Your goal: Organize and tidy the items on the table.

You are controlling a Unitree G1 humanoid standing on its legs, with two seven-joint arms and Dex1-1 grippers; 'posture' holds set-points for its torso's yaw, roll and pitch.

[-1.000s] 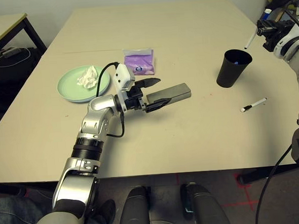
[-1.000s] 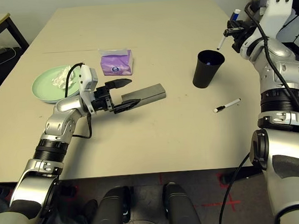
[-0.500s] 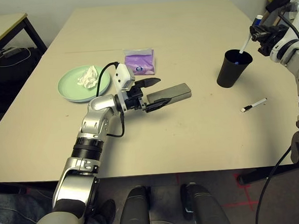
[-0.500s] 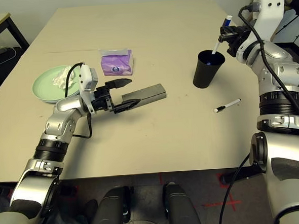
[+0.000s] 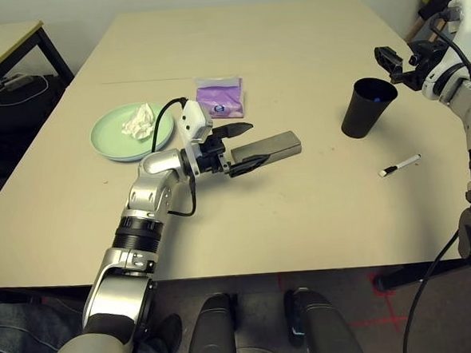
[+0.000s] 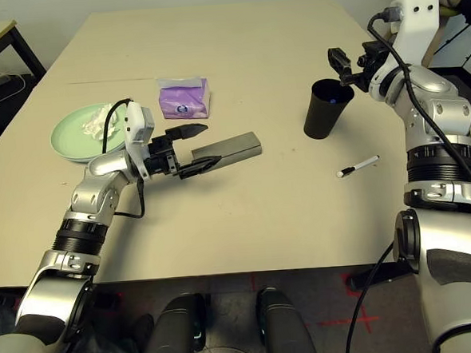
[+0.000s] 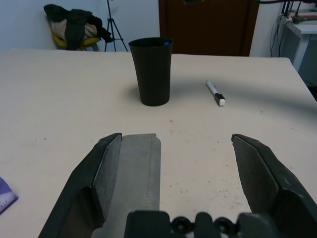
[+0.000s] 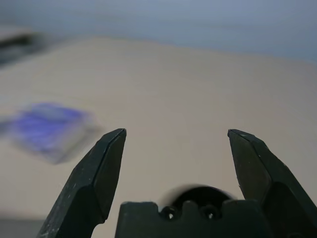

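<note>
Black cup [image 5: 367,107] is standing at worktop [image 5: 291,37] right w/ right gripper [image 6: 347,64] hanging released just above its rim; remaining pen [image 5: 400,166] is lying nearby, so approach low, grip mid-barrel; left gripper [image 5: 242,146] is idling released astride glasses case [image 5: 270,149].

silver forearms [image 5: 152,193], black cables (looping)

Head stereo pair: looking forward and down over the whole table [image 5: 301,204], nearly identical framing. Left wrist view: low, level across the table toward the black cup [image 7: 151,72], also seen from the head. Right wrist view: close above that cup, facing the purple tissue pack [image 8: 47,129].
</note>
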